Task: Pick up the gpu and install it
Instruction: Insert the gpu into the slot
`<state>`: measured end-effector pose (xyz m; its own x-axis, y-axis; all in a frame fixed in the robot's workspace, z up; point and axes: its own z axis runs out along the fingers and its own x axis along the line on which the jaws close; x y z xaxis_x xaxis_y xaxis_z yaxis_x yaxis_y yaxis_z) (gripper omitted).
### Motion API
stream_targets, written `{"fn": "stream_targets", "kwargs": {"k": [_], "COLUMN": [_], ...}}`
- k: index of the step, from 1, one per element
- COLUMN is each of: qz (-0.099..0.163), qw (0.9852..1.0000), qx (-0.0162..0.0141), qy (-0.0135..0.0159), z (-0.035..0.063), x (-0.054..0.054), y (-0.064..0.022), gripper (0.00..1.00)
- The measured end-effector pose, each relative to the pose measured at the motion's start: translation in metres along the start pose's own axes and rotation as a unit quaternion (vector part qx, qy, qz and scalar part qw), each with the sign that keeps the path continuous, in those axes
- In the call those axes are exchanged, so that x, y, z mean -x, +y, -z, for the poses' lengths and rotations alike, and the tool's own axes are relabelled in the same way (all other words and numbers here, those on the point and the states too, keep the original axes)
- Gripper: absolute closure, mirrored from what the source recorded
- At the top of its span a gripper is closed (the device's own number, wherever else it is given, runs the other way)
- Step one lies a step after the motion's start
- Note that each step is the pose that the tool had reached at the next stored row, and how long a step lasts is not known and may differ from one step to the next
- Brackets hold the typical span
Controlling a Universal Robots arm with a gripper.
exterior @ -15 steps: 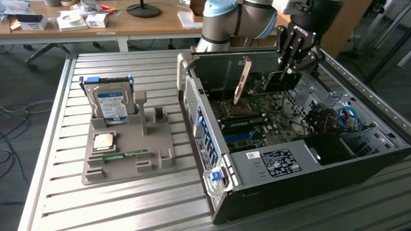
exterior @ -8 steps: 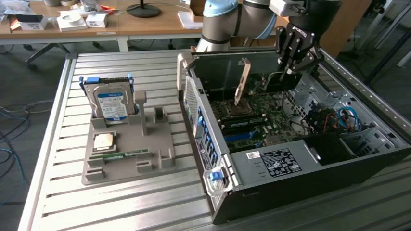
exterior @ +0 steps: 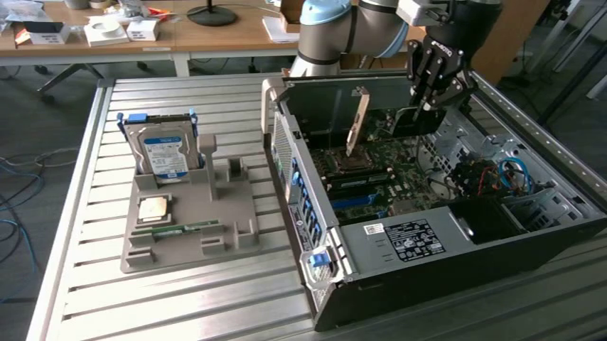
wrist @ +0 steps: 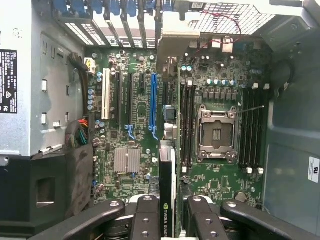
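gpu (wrist: pixel 167 190) cut off below, faces perhaps hidden

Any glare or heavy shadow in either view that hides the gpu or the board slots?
Exterior view: even room light, no glare; the gpu in the pincer looks dark but distinct. Wrist view: washed-out patch by the vent mesh, deep shadow on the black shroud; the blue slot is well lit.

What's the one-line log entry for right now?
pincer: shut on gpu | gpu: edge-on above motherboard, inside open PC case | blue slot: empty | grey holder: hard drive, CPU, memory stick
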<state>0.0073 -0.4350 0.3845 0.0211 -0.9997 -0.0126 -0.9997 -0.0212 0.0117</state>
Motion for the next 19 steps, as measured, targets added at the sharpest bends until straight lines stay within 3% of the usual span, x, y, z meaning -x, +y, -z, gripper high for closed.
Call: {"fn": "stream_targets", "kwargs": {"k": [5,12,19], "qz": [0.0,-0.002,-0.002], "qw": [1.0,1.0,1.0], "qx": [-0.0001,-0.0007,-0.0007], "qy": [-0.0001,-0.0001,0.0], "z": [-0.0025,-0.0136,-0.0145], "x": [0.0,0.0,0.0], "y": [0.0001,0.0007,0.0007], "gripper": [0.74,0.74,0.74]}}
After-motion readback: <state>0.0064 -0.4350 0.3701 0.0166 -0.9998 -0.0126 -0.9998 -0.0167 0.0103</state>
